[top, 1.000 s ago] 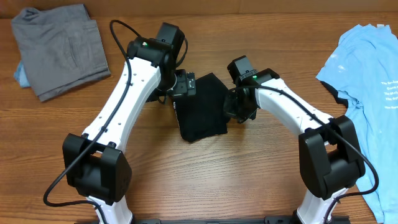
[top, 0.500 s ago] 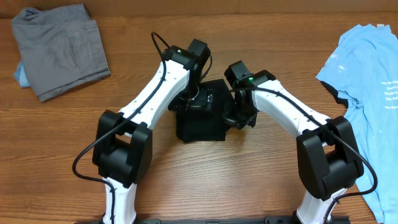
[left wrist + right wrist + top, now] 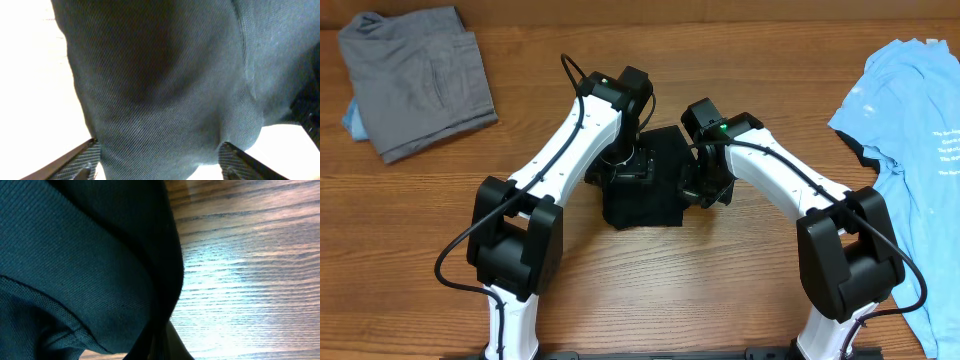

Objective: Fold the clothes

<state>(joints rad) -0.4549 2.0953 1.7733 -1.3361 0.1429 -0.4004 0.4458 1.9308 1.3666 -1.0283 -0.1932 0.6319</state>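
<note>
A black garment point(image 3: 650, 203) lies folded into a compact block at the table's middle. My left gripper point(image 3: 626, 163) hangs over its upper left part. In the left wrist view the black garment point(image 3: 165, 75) fills the frame, and my left gripper point(image 3: 157, 152) has its fingers spread wide with cloth bulging between them. My right gripper point(image 3: 704, 188) is at the garment's right edge. In the right wrist view the black garment point(image 3: 75, 255) drapes over my right gripper point(image 3: 170, 347), which looks shut on the cloth's edge.
A folded grey garment point(image 3: 415, 80) lies at the back left, with a bit of blue cloth point(image 3: 353, 120) under it. A light blue T-shirt point(image 3: 910, 110) lies spread at the right edge. The table is bare wood point(image 3: 250, 255).
My left arm moved a little right and lowered its open gripper over the black garment. My right gripper stayed at the right edge.
</note>
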